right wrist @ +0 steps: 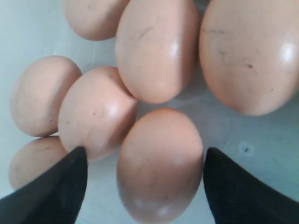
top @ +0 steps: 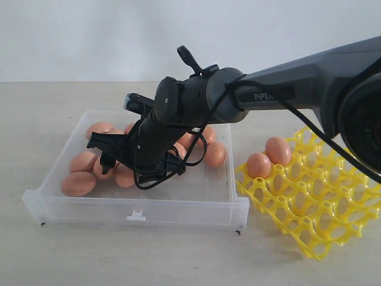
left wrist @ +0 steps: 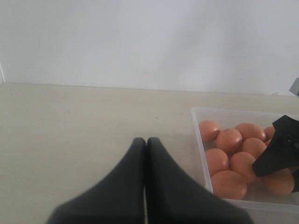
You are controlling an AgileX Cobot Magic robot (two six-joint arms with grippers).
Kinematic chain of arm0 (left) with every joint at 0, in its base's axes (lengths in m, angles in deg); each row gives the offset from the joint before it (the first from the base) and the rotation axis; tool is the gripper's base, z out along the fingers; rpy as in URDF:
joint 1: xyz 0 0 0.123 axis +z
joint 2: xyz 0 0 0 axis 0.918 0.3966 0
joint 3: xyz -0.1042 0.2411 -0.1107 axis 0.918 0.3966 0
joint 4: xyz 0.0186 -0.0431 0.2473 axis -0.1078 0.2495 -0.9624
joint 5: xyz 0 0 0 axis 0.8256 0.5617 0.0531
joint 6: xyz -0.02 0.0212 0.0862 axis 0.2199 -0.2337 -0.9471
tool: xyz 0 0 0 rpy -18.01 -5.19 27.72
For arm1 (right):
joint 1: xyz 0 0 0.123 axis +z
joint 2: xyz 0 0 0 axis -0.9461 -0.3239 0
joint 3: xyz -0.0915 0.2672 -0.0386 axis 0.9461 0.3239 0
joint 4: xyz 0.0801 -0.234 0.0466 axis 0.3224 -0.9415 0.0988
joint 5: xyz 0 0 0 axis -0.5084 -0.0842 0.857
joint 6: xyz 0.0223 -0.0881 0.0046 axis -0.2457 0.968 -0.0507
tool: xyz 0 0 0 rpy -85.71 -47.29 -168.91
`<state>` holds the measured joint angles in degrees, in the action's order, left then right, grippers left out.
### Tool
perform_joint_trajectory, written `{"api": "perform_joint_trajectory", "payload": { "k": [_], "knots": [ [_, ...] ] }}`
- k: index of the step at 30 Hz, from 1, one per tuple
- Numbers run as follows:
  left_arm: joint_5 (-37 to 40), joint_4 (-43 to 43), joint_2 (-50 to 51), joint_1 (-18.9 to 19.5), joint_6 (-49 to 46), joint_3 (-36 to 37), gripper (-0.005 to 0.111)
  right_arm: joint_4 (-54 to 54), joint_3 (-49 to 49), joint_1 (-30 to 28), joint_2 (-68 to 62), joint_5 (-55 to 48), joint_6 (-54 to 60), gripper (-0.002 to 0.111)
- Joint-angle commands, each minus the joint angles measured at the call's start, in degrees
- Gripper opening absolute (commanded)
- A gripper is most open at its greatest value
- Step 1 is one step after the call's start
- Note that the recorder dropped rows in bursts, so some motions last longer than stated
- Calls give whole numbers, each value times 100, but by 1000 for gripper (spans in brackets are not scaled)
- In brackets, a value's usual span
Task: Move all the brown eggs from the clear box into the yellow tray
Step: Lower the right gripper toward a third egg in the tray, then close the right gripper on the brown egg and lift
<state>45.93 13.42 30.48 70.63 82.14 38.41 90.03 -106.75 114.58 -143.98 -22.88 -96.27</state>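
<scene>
Straddling one brown egg [right wrist: 159,163] in the clear box [top: 178,205], the right gripper [right wrist: 144,156] stands wide open, gripping nothing; more brown eggs [right wrist: 156,46] crowd just beyond its fingertips. Back along its arm, the yellow tray [top: 315,208] carries two. The left gripper [left wrist: 145,142] is closed, empty

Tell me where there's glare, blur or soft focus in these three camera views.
Right wrist view: white glare spots on the brown eggs; the open right claw is flat black. Left wrist view: the shut left claw is a soft black mass, the eggs in the clear box slightly hazy. Exterior view: even soft light, faint shadows, the near end of the arm blurred.
</scene>
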Motion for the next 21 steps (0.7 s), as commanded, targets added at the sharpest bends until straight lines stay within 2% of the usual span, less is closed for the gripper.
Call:
{"api": "perform_joint_trajectory", "payload": {
  "k": [1,3,7,10,18,21],
  "knots": [
    [-34,-12,17,4,-13,17,-4,-191,-10,5,-24,-83,51,67],
    [-34,-12,17,4,-13,17,-4,-283,-10,5,-24,-176,51,66],
    [-34,-12,17,4,-13,17,-4,-452,-10,5,-24,-363,51,50],
    [-34,-12,17,4,-13,17,-4,-464,-10,5,-24,-375,83,42],
    [-34,-12,17,4,-13,17,-4,-529,-10,5,4,-445,291,42],
    [-34,-12,17,4,-13,17,-4,-809,-10,38,156,-310,708,42]
  ]
}}
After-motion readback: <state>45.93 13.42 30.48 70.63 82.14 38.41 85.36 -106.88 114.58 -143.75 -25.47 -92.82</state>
